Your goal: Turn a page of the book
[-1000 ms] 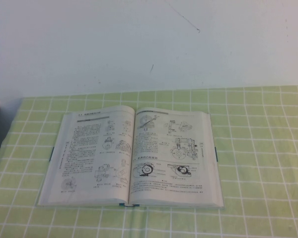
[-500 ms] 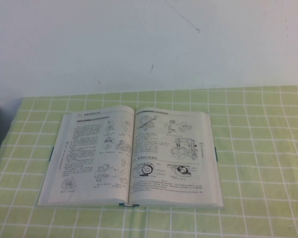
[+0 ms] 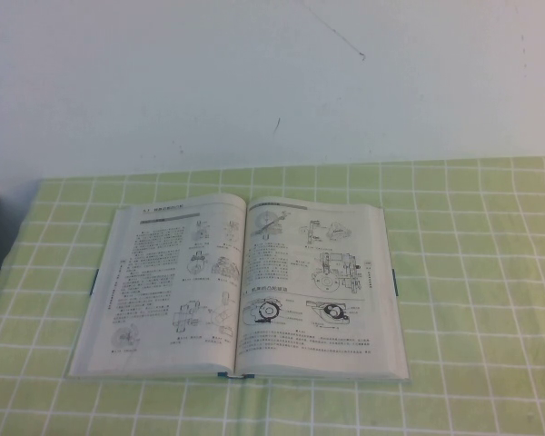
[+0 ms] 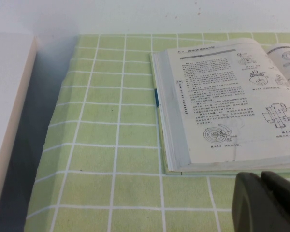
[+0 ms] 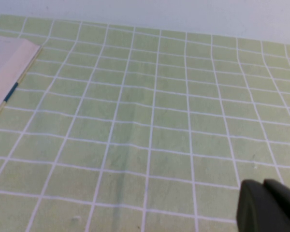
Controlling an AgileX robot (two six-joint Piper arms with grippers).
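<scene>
The book (image 3: pixel 241 286) lies open and flat on the green checked cloth, white pages of black text and machine drawings, blue-teal cover edges at both sides. Its right-hand page (image 3: pixel 313 282) lies flat. The book's left half shows in the left wrist view (image 4: pixel 222 101); one corner shows in the right wrist view (image 5: pixel 7 67). My left gripper (image 4: pixel 261 181) is shut and empty, just off the book's near left corner. My right gripper (image 5: pixel 263 186) is shut and empty over bare cloth, well to the book's right. Neither gripper shows in the high view.
The green checked cloth (image 3: pixel 481 272) covers the table up to the white wall. A pale flat object (image 4: pixel 7 121) stands beside the cloth's left edge, with a dark gap between them.
</scene>
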